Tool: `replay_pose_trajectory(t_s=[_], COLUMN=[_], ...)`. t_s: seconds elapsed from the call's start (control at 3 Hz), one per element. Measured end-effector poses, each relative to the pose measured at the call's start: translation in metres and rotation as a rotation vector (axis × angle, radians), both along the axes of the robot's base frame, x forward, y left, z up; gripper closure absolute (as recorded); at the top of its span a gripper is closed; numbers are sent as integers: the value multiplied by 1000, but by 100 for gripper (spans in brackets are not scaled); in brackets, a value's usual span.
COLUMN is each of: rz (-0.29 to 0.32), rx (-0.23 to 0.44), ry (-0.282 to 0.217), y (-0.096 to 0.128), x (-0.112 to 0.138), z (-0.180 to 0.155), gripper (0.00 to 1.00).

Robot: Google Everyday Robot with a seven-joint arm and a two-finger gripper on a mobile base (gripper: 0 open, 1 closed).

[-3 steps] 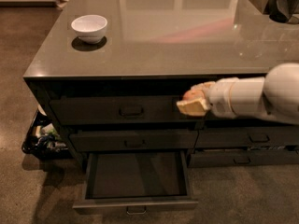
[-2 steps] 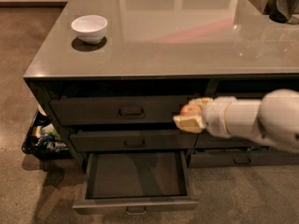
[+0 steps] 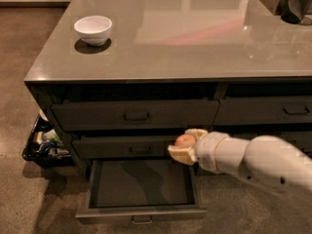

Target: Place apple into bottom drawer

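Observation:
The bottom drawer [image 3: 141, 209] of the left column stands pulled open, its dark interior bare. My gripper [image 3: 185, 145] comes in from the right on a white arm and is shut on the apple [image 3: 184, 140], a small orange-red fruit held between the cream fingers [image 3: 181, 154]. It hangs in front of the middle drawer [image 3: 126, 147], just above the open drawer's back right corner.
A white bowl [image 3: 93, 29] sits at the far left of the glossy grey countertop [image 3: 195, 48]. A dark crate of clutter [image 3: 45, 143] stands on the floor left of the cabinet. The right column's drawers [image 3: 265, 112] are closed. A dark appliance [image 3: 295, 4] is at the back right.
My gripper with the apple has moved down and a little left, from in front of the top drawer to in front of the middle drawer, above the open bottom drawer.

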State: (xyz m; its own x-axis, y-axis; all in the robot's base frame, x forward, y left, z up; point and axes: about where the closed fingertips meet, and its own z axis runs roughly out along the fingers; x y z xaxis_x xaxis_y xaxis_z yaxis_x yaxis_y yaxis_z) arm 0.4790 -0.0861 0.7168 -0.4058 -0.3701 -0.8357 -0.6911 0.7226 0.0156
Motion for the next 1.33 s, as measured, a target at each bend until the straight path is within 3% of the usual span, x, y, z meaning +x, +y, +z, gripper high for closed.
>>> replay_pose_trajectory(t_s=[0.67, 1.33], rz=[-26, -38], rx=[6, -2], ry=[40, 25], y=[23, 20], x=[2, -1], z=[-77, -72], gripper=[100, 100])
